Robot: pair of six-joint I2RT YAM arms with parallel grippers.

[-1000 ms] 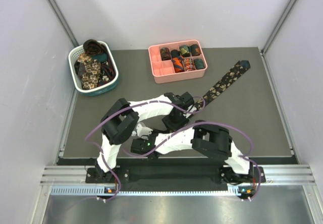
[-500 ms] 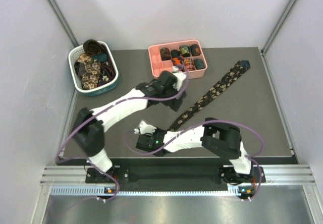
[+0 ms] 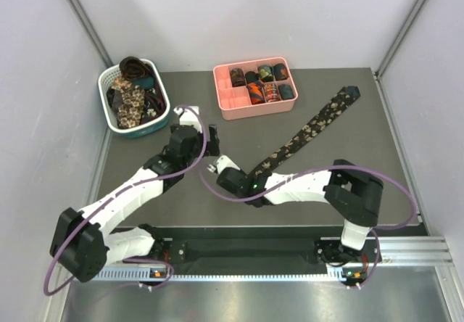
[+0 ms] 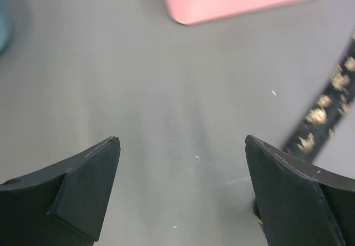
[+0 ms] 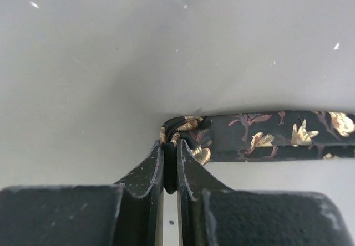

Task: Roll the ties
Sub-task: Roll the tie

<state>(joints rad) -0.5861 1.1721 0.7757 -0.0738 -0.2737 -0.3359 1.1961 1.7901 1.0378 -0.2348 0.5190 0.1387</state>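
The left arm (image 3: 130, 191) has swung back from the pink tray (image 3: 255, 109), and the left gripper (image 3: 212, 135) now hangs spread wide over the table (image 3: 375, 164), right of the basket (image 3: 102, 96) of loose ties (image 3: 130, 97). Beside it, the right gripper (image 3: 216, 165) is clenched on the narrow end of the floral tie (image 3: 312, 126), seemingly curled into a first turn; the tie stretches diagonally toward the far right corner.

The left arm (image 3: 123, 195) stretches toward centre frame, its black two-finger left gripper (image 3: 212, 135) gaping wide; just below, the black right gripper (image 3: 216, 167) pinches the dark gold-flowered fabric tie (image 5: 266, 138).
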